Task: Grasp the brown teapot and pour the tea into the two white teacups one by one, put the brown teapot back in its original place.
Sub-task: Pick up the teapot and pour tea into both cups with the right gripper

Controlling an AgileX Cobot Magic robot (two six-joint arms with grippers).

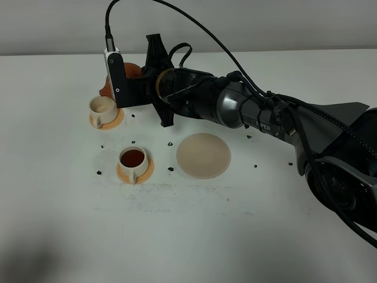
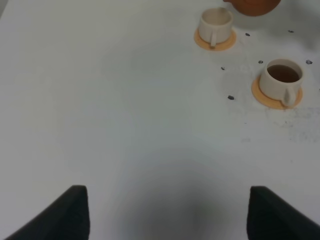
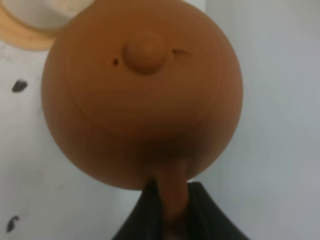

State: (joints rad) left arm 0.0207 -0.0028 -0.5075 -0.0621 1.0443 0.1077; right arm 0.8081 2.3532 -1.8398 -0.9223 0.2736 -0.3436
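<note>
One mark, "PER", on right arm (image 1: 235, 107); right claw (image 3: 172, 207) clamped on brown teapot (image 3: 140, 95) handle; left claw (image 2: 167, 212) apart.

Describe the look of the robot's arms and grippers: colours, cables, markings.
The right arm is glossy black and dark grey, built of rounded segments, with small white lettering and a brass-coloured ring near the wrist. A white camera block sits there, fed by a black cable. The right gripper and left gripper have black fingers; of the left, only two tips show.
</note>
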